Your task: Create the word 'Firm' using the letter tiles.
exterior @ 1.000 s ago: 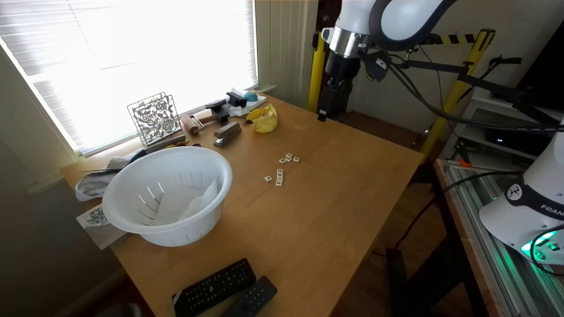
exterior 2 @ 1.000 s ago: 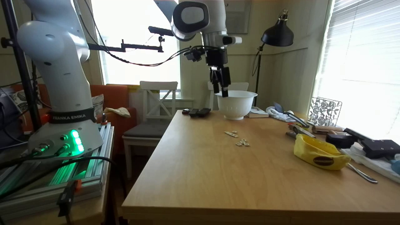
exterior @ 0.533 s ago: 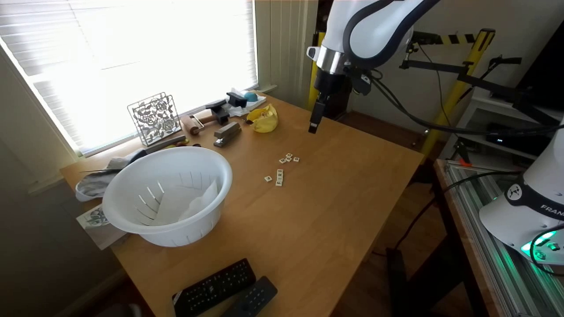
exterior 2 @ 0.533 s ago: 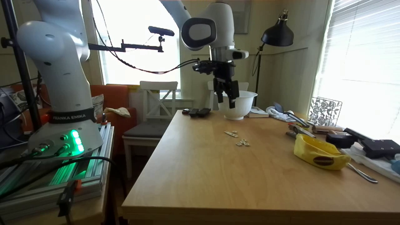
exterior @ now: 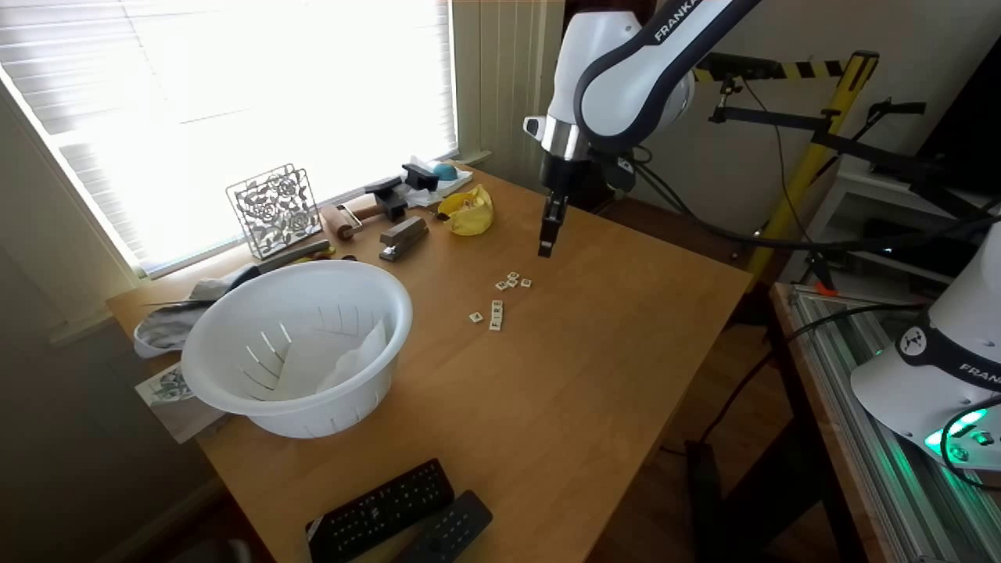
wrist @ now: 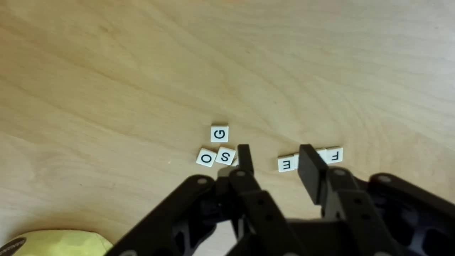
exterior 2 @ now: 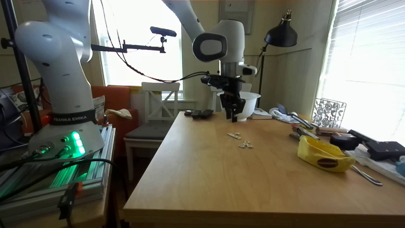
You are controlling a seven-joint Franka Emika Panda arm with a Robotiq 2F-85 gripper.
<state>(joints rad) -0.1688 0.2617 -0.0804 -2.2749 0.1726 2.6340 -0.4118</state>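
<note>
White letter tiles (exterior: 496,315) on the desk (exterior: 586,375) spell FIRE bottom to top at mid-frame in an exterior view, below-left of the gripper (exterior: 545,252), its fingers (wrist: 310,172) spread with nothing pinched.

The letter tiles (wrist: 219,134) are white with black letters, the table (exterior: 563,391) honey-tan and streaky-grained, the bowl (exterior: 336,418) white, the pouch (exterior 2: 319,155) yellow, the gripper (wrist: 275,150) black, the sofa (exterior 2: 117,96) over there orange.

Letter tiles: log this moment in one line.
gripper open above table | tile row reads FIRE | lone tile beside it, letter unclear | FIRM unfinished
</note>
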